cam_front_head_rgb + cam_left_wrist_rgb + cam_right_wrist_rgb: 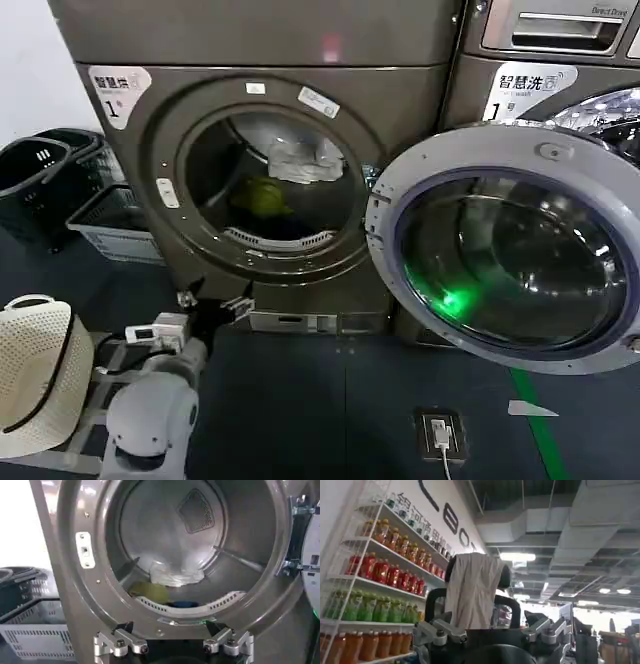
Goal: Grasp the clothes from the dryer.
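The likeliest trouble from here is a clipped rim. The left gripper (212,306) hangs low in front of the dryer (130,200), below the bottom edge of the porthole, so by my reading a straight push forward would drive its fingers into the door ring instead of through the opening; it needs to rise first. A second risk is grabbing the wrong fabric. The pale grey-white sheet (175,572) lies deeper in the drum than the clothes (147,591) and looks bigger and brighter, so a reach that overshoots could close on it instead.

The left gripper (173,645) is spread wide and holds nothing — both finger pairs stand well apart in the left wrist view. From it, the clothes lie ahead and above, just past the perforated lip of the drum and a little toward its left finger (120,642); the yellow-green part sits on that side, with the dark blue piece beside it nearer the centre line. Gripper and bundle are apart, with the rim between them.

The open door (505,250) swings out well to the gripper's right, clear of the approach.

The right gripper (492,632) is parked away from the dryer, fingers spread, facing shelves of bottles (385,570).
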`<control>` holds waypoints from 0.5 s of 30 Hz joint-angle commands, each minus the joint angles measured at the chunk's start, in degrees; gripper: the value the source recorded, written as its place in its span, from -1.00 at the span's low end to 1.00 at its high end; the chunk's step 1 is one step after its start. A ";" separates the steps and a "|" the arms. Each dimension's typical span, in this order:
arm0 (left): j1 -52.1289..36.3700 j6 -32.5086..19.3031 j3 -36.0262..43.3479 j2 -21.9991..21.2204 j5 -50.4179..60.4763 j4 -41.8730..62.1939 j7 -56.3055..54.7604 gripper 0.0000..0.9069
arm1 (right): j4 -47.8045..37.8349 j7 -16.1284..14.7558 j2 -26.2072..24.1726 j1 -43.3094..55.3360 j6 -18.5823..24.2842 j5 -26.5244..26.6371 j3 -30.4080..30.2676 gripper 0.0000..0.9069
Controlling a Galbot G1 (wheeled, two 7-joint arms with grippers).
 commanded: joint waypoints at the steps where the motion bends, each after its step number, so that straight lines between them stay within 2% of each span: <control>1: 0.11 2.80 0.12 0.01 0.05 -0.01 0.01 1.00 | 0.09 0.18 0.11 0.06 0.21 0.52 0.09 1.00; 15: 0.00 2.80 0.10 0.04 -0.10 0.24 0.03 1.00 | -0.14 0.45 0.35 -0.02 0.24 0.50 0.10 1.00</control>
